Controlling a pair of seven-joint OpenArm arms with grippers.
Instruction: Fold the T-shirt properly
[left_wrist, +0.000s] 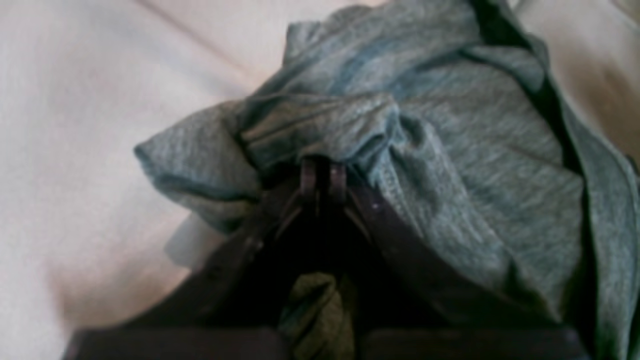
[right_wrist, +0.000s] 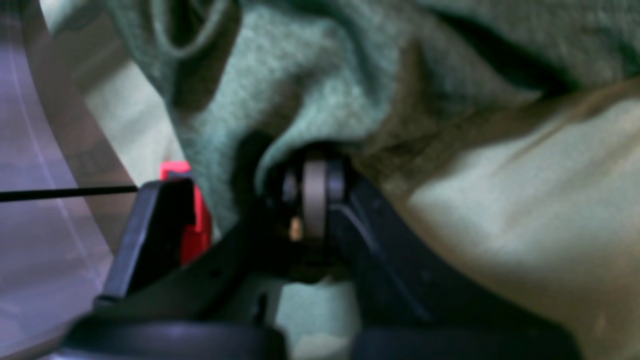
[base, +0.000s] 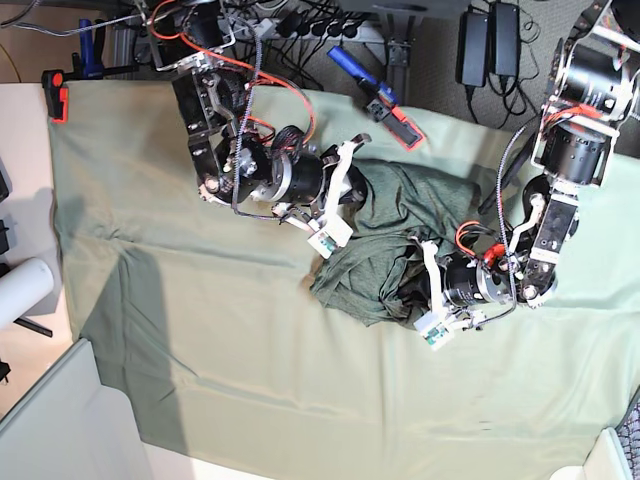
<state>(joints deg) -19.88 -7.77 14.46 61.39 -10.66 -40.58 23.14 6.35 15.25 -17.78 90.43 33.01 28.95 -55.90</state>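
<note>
Both tools clenched on bunched T-shirt (base: 385, 255); left tool (left_wrist: 322, 172) tips half buried; right tool (right_wrist: 314, 187) blurred.

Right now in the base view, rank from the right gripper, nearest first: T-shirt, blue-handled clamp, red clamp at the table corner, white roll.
From the right gripper, shut on the shirt:
1. T-shirt: in its grip, at the cloth's left edge.
2. Blue-handled clamp: just above it, at the cloth's top edge.
3. Red clamp and white roll: both far out at the view's left edge, too close to call.
</note>
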